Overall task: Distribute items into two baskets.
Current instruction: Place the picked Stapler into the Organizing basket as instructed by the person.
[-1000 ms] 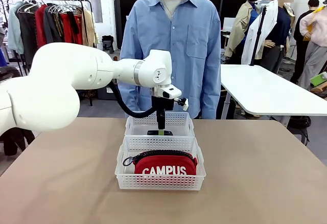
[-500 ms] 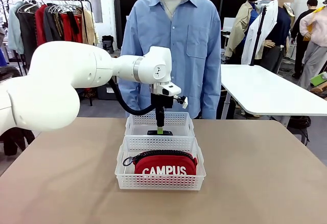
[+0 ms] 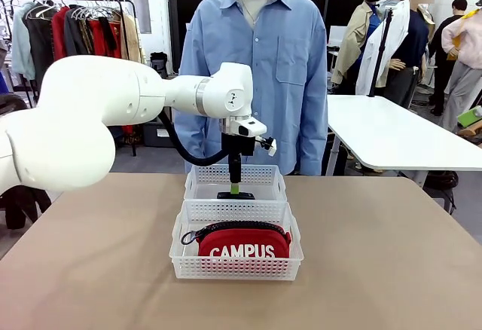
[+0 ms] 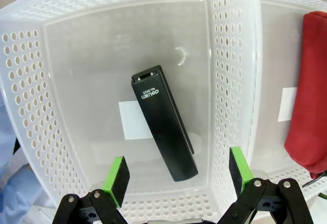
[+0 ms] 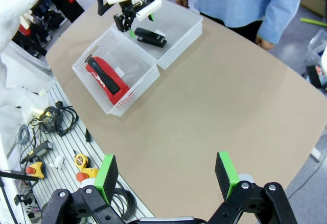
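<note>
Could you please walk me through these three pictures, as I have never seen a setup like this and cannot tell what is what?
This is a robot with two white arms at a brown table, and a person in a blue shirt stands across from it. The front picture comes from a fixed camera between the arms. The other two come from cameras on each wrist, looking down past the green-padded jaws.

Two white baskets stand end to end. The near basket holds a red CAMPUS pouch. The far basket holds a black stapler, lying flat on its floor.

The left gripper hangs over the far basket, its jaws open and empty. The right gripper hangs high above the table's edge, also open and holding nothing.
</note>
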